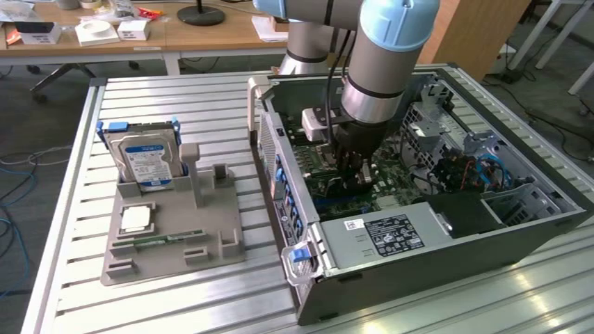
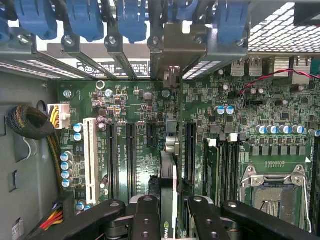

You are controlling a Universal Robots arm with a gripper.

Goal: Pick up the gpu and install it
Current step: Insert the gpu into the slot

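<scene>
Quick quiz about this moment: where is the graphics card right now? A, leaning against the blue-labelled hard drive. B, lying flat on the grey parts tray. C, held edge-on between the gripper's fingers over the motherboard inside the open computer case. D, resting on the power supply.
C: in the wrist view the gpu stands edge-on between the fingers of the gripper, above the motherboard slots inside the computer case.

Exterior view high, angled down over the computer case (image 1: pixel 446 236); wrist view close above, perhaps straight down, on its motherboard (image 2: pixel 135 115).
</scene>
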